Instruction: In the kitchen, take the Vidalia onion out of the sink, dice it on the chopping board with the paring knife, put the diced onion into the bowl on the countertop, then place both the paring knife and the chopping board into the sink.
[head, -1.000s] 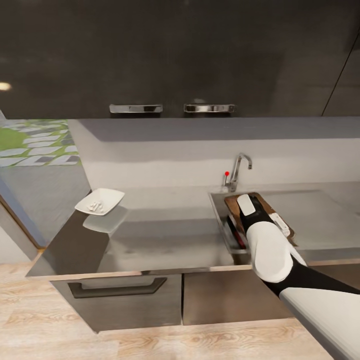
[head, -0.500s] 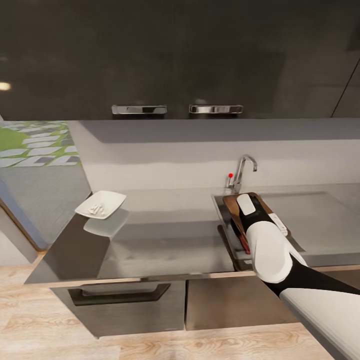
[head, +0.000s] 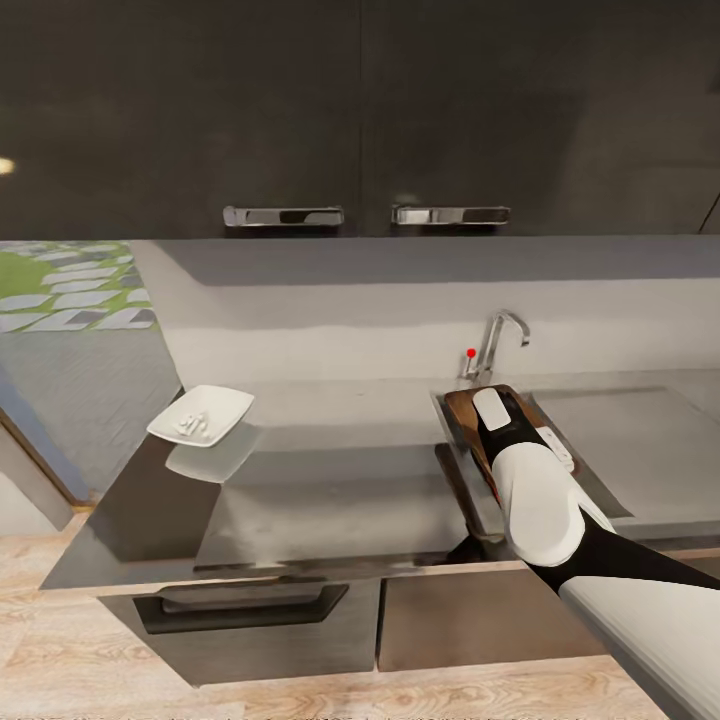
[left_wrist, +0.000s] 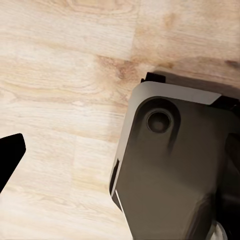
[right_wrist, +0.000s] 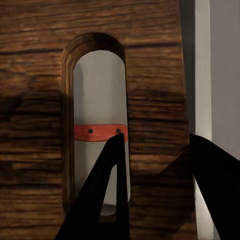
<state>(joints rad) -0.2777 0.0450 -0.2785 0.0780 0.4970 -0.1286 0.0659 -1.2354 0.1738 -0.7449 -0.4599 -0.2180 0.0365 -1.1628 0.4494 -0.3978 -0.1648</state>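
My right gripper (right_wrist: 156, 135) is shut on the chopping board (right_wrist: 150, 75), one finger through its slot-shaped handle hole and the other past the board's edge. Through the slot shows the paring knife's reddish handle (right_wrist: 100, 132), lying underneath. In the head view my right arm (head: 535, 490) reaches over the sink (head: 620, 430), and the brown chopping board (head: 462, 412) sits tilted in its basin under the wrist. The white bowl (head: 222, 400) stands at the countertop's (head: 340, 480) left end with diced onion (head: 193, 423) in it. My left gripper's fingertip (left_wrist: 10, 155) hangs over the wooden floor, spread wide.
The chrome tap (head: 497, 340) with its red knob (head: 471, 352) stands behind the basin. Black wall cabinets with two chrome handles (head: 283, 215) hang above the grey backsplash. The robot's dark base (left_wrist: 170, 175) rests on the light wooden floor (left_wrist: 65, 60).
The whole picture has shifted right and the counter's front has dropped, so the camera moved. Less of the board shows beside my right arm; it lies deeper in the basin.
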